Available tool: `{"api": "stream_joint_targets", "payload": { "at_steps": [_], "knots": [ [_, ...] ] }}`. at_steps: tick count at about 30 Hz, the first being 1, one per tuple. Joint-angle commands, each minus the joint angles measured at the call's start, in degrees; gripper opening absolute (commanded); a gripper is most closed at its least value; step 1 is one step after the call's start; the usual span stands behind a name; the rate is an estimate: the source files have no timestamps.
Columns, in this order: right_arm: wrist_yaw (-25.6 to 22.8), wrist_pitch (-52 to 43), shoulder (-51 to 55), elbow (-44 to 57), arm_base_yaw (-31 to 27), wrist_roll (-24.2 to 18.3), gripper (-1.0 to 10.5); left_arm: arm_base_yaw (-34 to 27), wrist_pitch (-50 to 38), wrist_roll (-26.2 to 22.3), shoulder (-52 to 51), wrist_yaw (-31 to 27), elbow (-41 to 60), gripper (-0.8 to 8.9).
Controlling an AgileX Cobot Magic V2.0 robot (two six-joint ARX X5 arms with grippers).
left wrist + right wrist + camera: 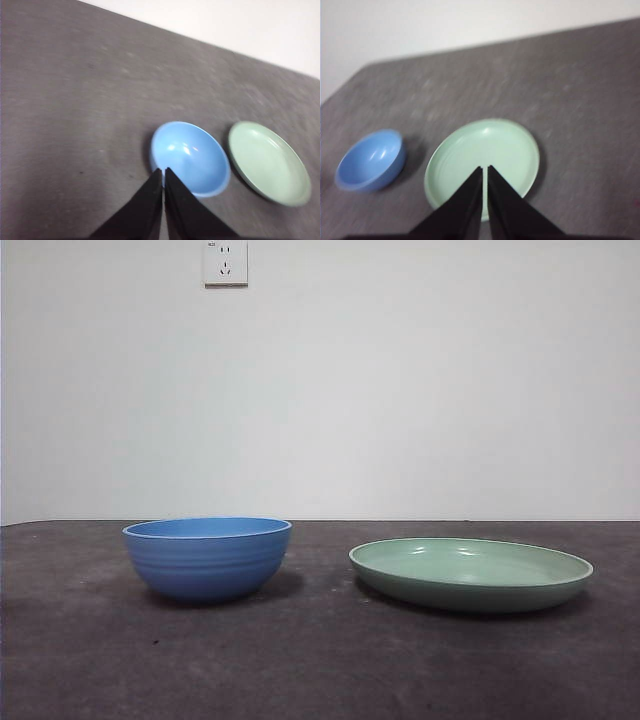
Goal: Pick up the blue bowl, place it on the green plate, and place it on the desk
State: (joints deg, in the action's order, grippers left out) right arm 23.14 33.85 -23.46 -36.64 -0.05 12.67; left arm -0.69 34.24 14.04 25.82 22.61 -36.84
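The blue bowl (208, 557) stands upright on the desk (320, 670) at the left, empty. The green plate (470, 573) lies on the desk to its right, apart from it, also empty. Neither arm shows in the front view. In the left wrist view my left gripper (163, 172) is shut and empty, high above the near rim of the blue bowl (192, 155), with the green plate (270, 162) beside it. In the right wrist view my right gripper (485, 170) is shut and empty, high above the green plate (485, 150), with the blue bowl (370, 160) off to one side.
A white wall with a power socket (225, 262) stands behind the desk's far edge. Nothing else lies on the desk around the bowl and plate.
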Motion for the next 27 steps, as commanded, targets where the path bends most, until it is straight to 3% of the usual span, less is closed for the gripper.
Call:
{"api": "stream_joint_targets", "payload": {
  "at_steps": [1,9,18,27],
  "knots": [
    [3.89,3.58,-5.33,-5.01,-0.09,-5.95,0.1,0.59,2.14,-4.63,3.08,2.99,-3.65,0.1],
    [13.42,15.37,-17.55,-15.56,0.63,-14.93,0.1,6.88,9.68,-8.81,10.08,10.38,-10.49,0.1],
    [14.4,24.09,-20.24,-18.62,5.77,-19.15,0.1,13.33,15.96,-11.8,13.11,10.93,-13.27,0.1],
    [14.36,25.97,-20.24,-18.62,7.48,-19.17,0.1,14.05,15.89,-11.67,13.11,10.91,-13.27,0.38]
  ]
}}
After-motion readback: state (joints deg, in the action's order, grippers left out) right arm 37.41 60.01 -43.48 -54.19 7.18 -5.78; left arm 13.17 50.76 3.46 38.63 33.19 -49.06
